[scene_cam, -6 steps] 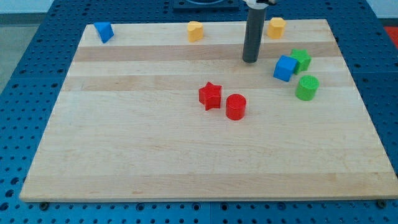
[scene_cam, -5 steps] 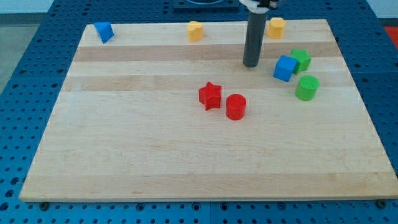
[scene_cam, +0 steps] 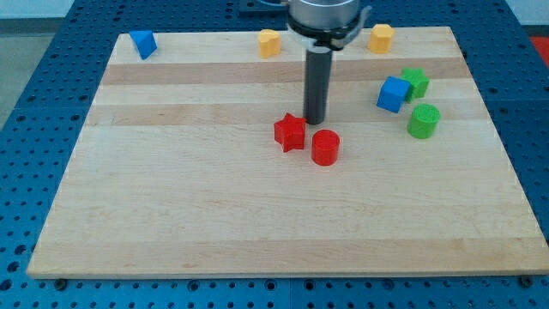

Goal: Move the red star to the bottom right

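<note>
The red star point(scene_cam: 290, 132) lies near the middle of the wooden board point(scene_cam: 214, 215). A red cylinder point(scene_cam: 325, 147) stands just to its lower right, close beside it. My tip point(scene_cam: 315, 119) is on the board just above and to the right of the star, a small gap away from it, and directly above the red cylinder.
A blue cube point(scene_cam: 394, 93), a green block point(scene_cam: 415, 81) and a green cylinder point(scene_cam: 423, 121) cluster at the right. A blue block point(scene_cam: 142, 43) sits at the top left. Two yellow blocks point(scene_cam: 270, 42) point(scene_cam: 381, 38) sit along the top edge.
My tip has moved down and to the left, from beside the blue cube to just above the red star. No block has moved.
</note>
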`<state>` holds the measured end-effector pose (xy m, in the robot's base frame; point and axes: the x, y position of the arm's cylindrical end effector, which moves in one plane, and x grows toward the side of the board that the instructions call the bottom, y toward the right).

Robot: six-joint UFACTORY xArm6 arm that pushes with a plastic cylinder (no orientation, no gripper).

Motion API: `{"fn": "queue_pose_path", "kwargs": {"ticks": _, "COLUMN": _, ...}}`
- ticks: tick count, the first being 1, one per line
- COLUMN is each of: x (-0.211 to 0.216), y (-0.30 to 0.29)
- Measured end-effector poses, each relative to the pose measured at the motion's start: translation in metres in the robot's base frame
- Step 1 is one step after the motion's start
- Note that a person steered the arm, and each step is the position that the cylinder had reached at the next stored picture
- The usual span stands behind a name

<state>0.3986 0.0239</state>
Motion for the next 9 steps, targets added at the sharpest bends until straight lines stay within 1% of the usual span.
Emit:
{"fn": "queue_pose_path", "kwargs": {"ticks": 1, "x": 0.003, "y": -0.048}}
{"fn": "queue_pose_path", "kwargs": {"ticks": 2, "x": 0.005, "y": -0.052}}
{"fn": "queue_pose_path", "kwargs": {"ticks": 4, "x": 0.039, "y": -0.047}}
{"fn": "queue_pose_path", "kwargs": {"ticks": 5, "x": 0.04, "y": -0.047}}
{"fn": "queue_pose_path", "kwargs": {"ticks": 6, "x": 0.054, "y": -0.034}}
{"fn": "queue_pose_path", "kwargs": {"ticks": 9, "x": 0.103, "y": 0.037}}
